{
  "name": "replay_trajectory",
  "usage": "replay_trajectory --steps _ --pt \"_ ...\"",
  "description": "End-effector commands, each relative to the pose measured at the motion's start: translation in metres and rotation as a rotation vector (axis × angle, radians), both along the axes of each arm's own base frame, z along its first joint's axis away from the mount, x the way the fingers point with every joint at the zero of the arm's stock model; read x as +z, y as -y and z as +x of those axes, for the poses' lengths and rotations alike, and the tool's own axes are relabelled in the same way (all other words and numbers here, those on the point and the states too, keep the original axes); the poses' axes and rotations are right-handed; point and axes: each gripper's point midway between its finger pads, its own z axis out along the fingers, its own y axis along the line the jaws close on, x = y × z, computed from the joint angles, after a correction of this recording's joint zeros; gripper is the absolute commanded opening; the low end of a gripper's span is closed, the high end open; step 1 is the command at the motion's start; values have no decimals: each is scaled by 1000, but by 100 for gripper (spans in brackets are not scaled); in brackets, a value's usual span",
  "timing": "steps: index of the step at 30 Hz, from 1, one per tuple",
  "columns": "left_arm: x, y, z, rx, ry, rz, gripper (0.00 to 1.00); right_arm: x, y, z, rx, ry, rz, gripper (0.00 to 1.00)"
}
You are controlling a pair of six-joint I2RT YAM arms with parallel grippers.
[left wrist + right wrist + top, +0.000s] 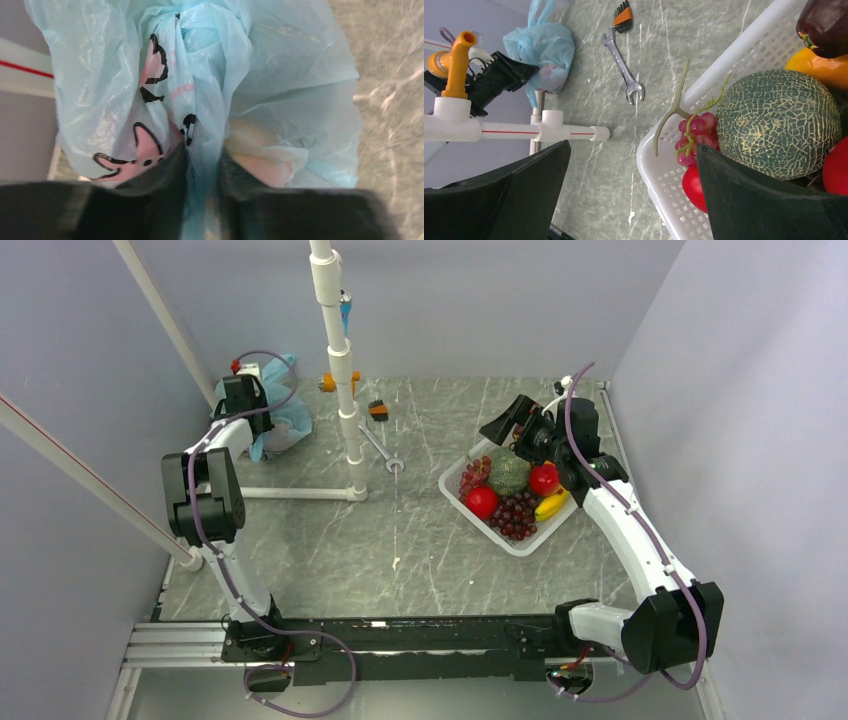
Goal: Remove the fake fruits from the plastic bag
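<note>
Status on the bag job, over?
Left gripper pinching bag fold. Right gripper open at basket edge. Fruit showing through bag. Pipe stand beside bag.

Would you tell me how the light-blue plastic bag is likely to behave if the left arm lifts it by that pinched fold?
The plastic bag looks thin and crinkled, so it would probably sag and stretch rather than hold shape. The left fingers pinch only a narrow fold, which may slip. A pale rounded shape inside would likely swing to the bottom.
</note>
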Motion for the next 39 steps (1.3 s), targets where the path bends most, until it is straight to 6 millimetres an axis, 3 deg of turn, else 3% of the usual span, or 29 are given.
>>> replay_trajectory --steps 1,3,9,12,16,20,25,29,35,39 --pt "28 1 8 -26 38 15 15 11 -3 1 19 52 8 100" --pt "39 5 8 -34 50 4 0 6 -7 -2 35 39 21 100" --pt "78 27 -2 -31 85 -7 0 -24 -11 -7 48 -51 -64 100" --pt "98 43 -14 -25 101 -19 0 -28 -14 -9 56 -61 -143 100" --pt "119 45 -52 143 82 -37 0 -23 -31 -17 125 -28 -165 100" --pt "132 53 -105 161 58 -16 0 -26 -44 -28 175 -12 -154 100" --pt "115 71 -193 134 18 -138 0 -31 -58 -36 232 16 -208 100" --pt "98 113 -259 34 37 -368 0 -32 -73 -44 288 32 -209 100" --pt "90 183 -316 -191 122 -735 0 -37 -110 -65 451 -13 -105 100" --pt "70 202 -343 -237 47 -791 0 -35 -108 -66 363 14 -240 100"
